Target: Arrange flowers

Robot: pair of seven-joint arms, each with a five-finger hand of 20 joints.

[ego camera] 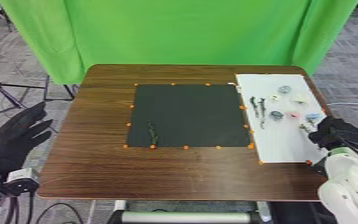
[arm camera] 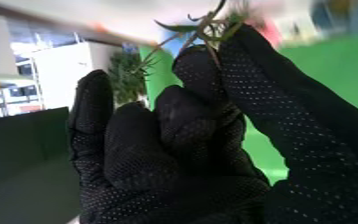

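In the head view, the right hand (ego camera: 337,133) is at the near right edge of the white board (ego camera: 286,145), just beside the loose flowers (ego camera: 293,115) lying on it. Left of the board, a green sprig (ego camera: 152,134) lies on the black mat (ego camera: 189,117); farther left, the left hand (ego camera: 17,140) has its fingers spread.

In the right wrist view, thumb and fingertip pinch a thin leafy stem (arm camera: 202,31), its leaves jutting past the tips.

Below the centre of the frame you have a smooth brown wood table (ego camera: 158,175) with a soft sheen; at the top, your green curtain (ego camera: 193,35) is creased cloth.
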